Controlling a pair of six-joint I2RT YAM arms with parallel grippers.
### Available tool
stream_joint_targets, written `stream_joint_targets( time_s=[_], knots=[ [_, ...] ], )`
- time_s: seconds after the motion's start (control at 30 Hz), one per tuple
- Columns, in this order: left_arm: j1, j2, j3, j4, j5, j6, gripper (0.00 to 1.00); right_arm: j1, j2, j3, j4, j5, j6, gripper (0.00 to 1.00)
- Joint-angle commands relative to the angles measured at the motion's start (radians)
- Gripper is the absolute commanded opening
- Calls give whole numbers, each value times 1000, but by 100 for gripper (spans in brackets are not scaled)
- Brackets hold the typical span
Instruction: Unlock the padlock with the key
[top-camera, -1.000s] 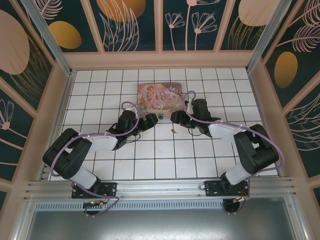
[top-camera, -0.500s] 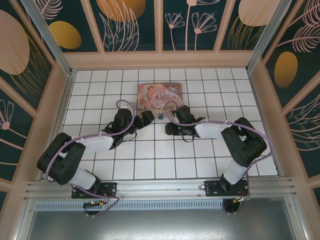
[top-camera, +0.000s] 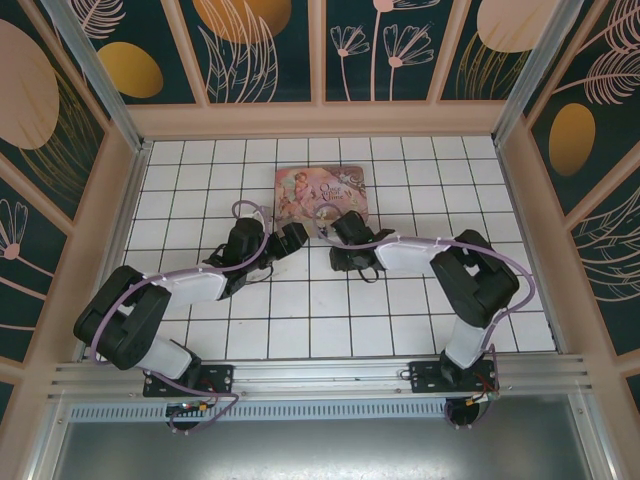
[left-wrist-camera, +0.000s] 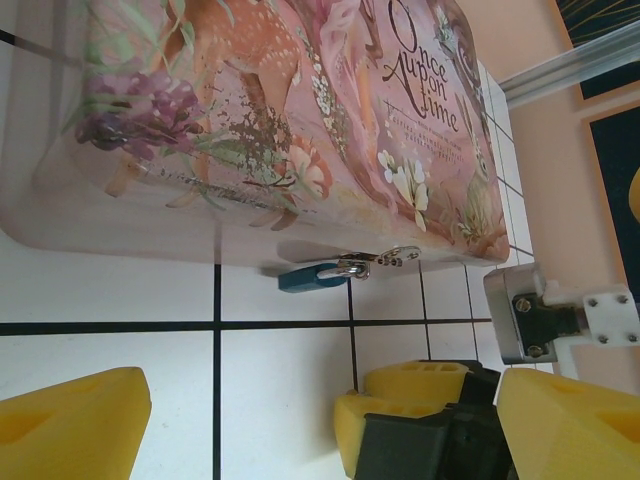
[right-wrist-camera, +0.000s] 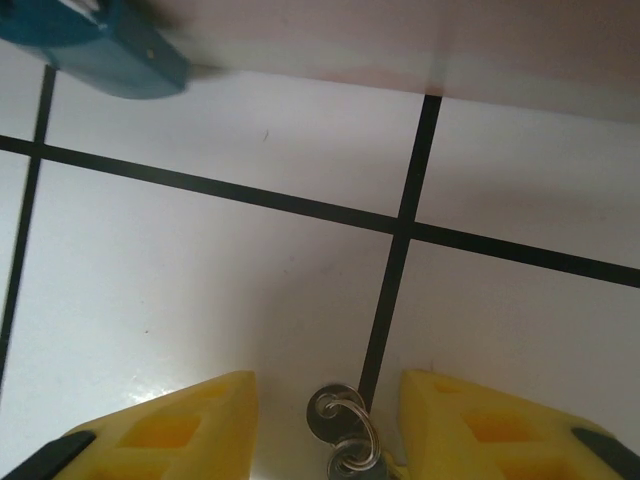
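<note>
A tiny blue padlock (left-wrist-camera: 308, 276) lies on the white tiled surface (left-wrist-camera: 280, 400), just beside the front edge of a pink illustrated tin (left-wrist-camera: 300, 120). Its silvery shackle seems hooked to the tin's clasp, though that part is too small to be sure. The left hand (top-camera: 297, 237) hovers near it, its yellow fingers (left-wrist-camera: 70, 430) spread wide with nothing between them. The right hand (right-wrist-camera: 328, 390) points down at the surface, its fingers parted on either side of the key (right-wrist-camera: 343, 455) and its ring, not pinching them. The padlock sits just beyond that hand's fingertips.
</note>
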Motion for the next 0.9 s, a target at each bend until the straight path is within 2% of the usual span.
stream_joint_targets(
  time_s=[0.0,0.13,0.3,0.47,0.87],
  knots=[
    [10,1,-10,10,6,8,90,33,66,12,-40,24,-5,40],
    [10,2,-10,12,8,9,90,46,68,7,-60,34,17,35],
    [12,5,-15,22,10,5,90,61,64,-14,-60,45,45,24],
    [12,11,-19,34,17,-1,90,65,62,-23,-52,58,56,1],
    [12,7,-31,64,39,-32,91,48,-168,-21,-9,-52,98,0]
  ],
)
